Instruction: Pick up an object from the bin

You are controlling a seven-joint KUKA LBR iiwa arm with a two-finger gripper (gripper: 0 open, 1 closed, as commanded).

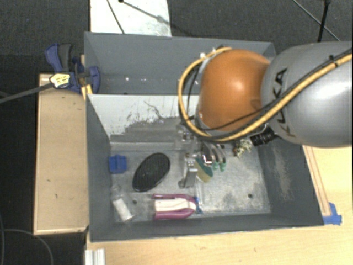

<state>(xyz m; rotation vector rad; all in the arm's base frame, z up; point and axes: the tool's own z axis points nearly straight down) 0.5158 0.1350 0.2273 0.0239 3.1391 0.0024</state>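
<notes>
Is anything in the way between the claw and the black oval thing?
Nothing I can see. The claw hangs just right of the black oval thing, with bare bin floor between them. The purple-and-white packet lies nearer the front wall, outside that gap.

We see the arm (311, 101) stretching in from the right; its orange cover (231, 87) sits above the downward-pointing gripper (193, 173).
</notes>
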